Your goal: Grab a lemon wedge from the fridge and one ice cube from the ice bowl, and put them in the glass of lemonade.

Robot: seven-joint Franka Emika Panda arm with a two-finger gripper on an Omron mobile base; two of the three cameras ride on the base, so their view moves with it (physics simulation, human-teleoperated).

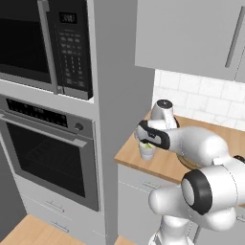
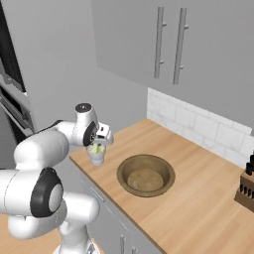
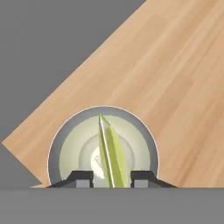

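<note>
One lemon wedge [image 3: 111, 153] stands edge-up between the slightly parted pincer [image 3: 111, 178] tips, directly over the glass of lemonade [image 3: 103, 146] at the counter [image 3: 175, 87] corner, apparently so it drops straight in.

The glass [image 2: 96, 155] stands near the front left corner of the surface [image 2: 198, 198], close to the tall grey wall [image 1: 119, 95] on its left. The bowl [image 2: 146, 175] sits near it on the right. Past the bowl the wood is bare up to the knife block [image 2: 246, 188].
</note>
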